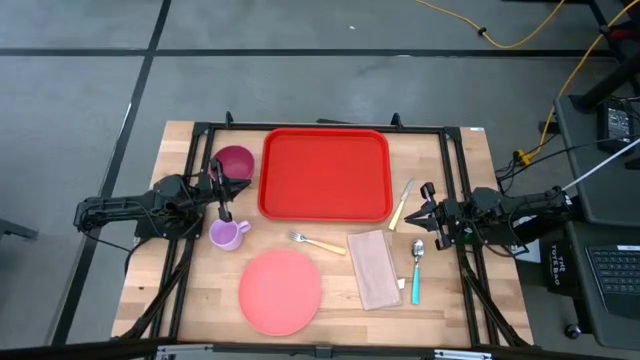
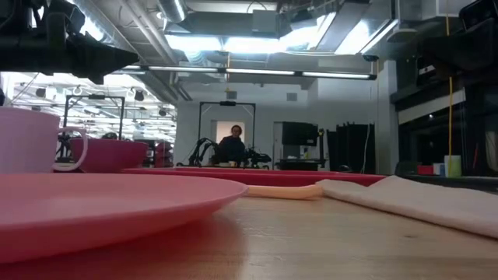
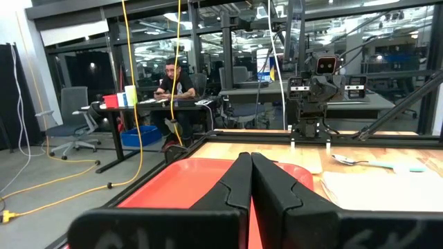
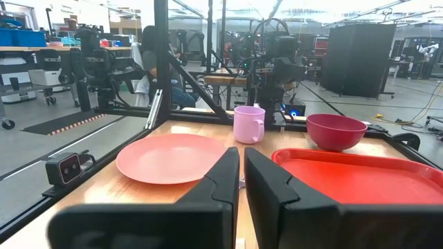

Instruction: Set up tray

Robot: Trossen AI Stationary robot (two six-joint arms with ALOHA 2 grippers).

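The red tray (image 1: 325, 173) lies flat at the table's far middle; it also shows in the left wrist view, tray (image 3: 187, 183), and in the right wrist view, tray (image 4: 360, 176). My left gripper (image 1: 245, 187) hovers level at the table's left, between a maroon bowl (image 1: 234, 161) and a lilac mug (image 1: 227, 234). Its fingers (image 3: 239, 173) are shut on nothing. My right gripper (image 1: 413, 215) hovers level at the table's right, past the tray's near right corner. Its fingers (image 4: 225, 169) are closed to a slit and hold nothing.
On the near half lie a pink plate (image 1: 280, 290), a fork (image 1: 315, 242), a folded beige napkin (image 1: 374, 268) and a teal-handled spoon (image 1: 416, 270). A knife (image 1: 402, 205) lies by the tray's right edge. A person sits at a desk (image 3: 173, 86) beyond the table.
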